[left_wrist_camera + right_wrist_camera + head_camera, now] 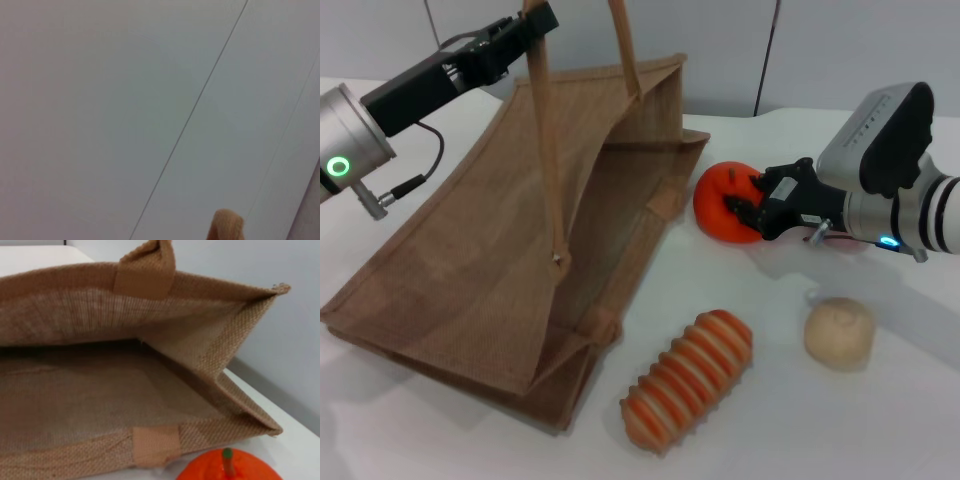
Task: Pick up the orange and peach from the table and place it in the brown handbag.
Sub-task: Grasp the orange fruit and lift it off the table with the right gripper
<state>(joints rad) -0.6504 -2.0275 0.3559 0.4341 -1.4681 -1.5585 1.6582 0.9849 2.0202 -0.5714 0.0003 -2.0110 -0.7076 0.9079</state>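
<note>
By bag mouth, right claw (748, 205) closing on orange (720, 200), stem up.

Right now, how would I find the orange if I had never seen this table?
Find the big brown handbag lying open on the table. Just beside its mouth, on the robot's right, sits the orange, with the right gripper closing around it. It is bright, smooth and round with a little stem, unlike the striped ribbed oblong and the pale beige ball nearer the robot.
</note>
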